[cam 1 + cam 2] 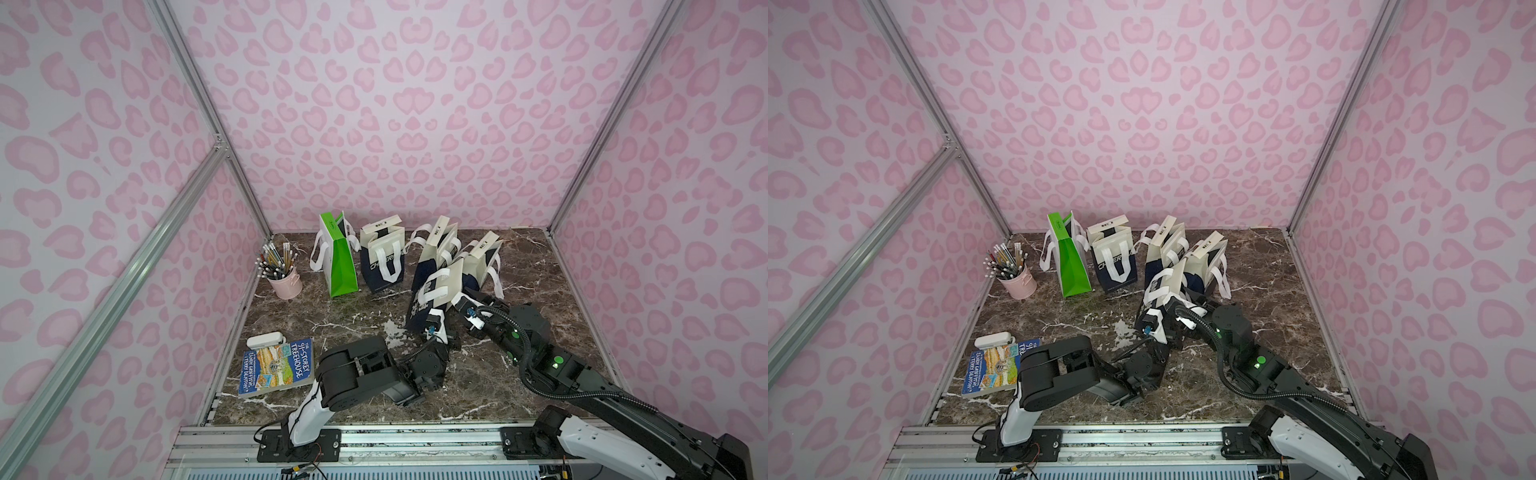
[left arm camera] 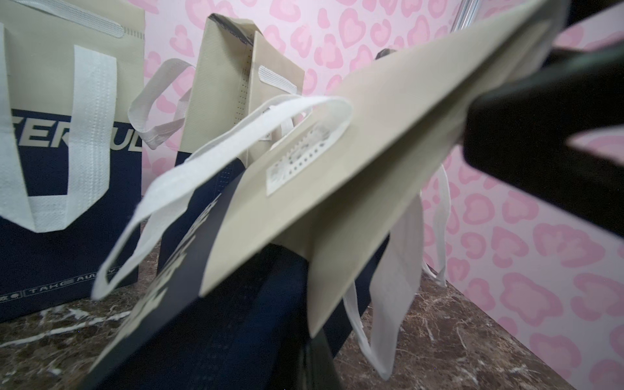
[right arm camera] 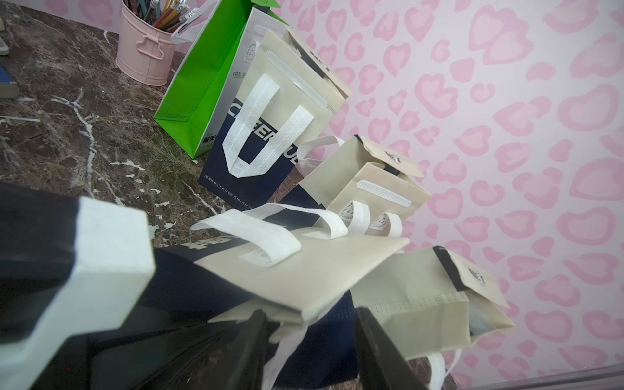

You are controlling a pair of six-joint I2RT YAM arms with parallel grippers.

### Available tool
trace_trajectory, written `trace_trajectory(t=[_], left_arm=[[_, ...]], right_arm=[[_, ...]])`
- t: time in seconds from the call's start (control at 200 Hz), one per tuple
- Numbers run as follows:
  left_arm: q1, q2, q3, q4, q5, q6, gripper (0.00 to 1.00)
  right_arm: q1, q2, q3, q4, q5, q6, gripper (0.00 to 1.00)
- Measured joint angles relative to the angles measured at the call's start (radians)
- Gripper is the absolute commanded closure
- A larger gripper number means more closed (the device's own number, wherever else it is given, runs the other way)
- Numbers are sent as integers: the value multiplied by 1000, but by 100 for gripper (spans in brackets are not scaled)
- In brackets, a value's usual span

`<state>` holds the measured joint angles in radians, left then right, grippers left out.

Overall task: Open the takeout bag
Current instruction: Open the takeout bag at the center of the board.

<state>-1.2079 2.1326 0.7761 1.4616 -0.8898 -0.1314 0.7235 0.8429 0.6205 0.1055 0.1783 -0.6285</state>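
Left hand (image 1: 435,312) pinches the tilted bag (image 1: 436,286) steady on the counter (image 1: 332,324) while the half-open right hand (image 3: 310,317) straddles its rim, seemingly to part it.

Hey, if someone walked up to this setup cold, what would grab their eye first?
The pink heart-spotted walls on every side hit first. Next, the bright green bag at the back of the dark marble table, beside beige-and-navy takeout bags. In front, the left arm and right arm meet at one tilted takeout bag.
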Motion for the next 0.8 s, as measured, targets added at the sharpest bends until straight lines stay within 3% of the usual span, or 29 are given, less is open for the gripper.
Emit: trace_trajectory(t=[0.8], left_arm=[[0,-7,-13,0,2,0,96]], right_arm=[[1,23,6,-53,29,2,63]])
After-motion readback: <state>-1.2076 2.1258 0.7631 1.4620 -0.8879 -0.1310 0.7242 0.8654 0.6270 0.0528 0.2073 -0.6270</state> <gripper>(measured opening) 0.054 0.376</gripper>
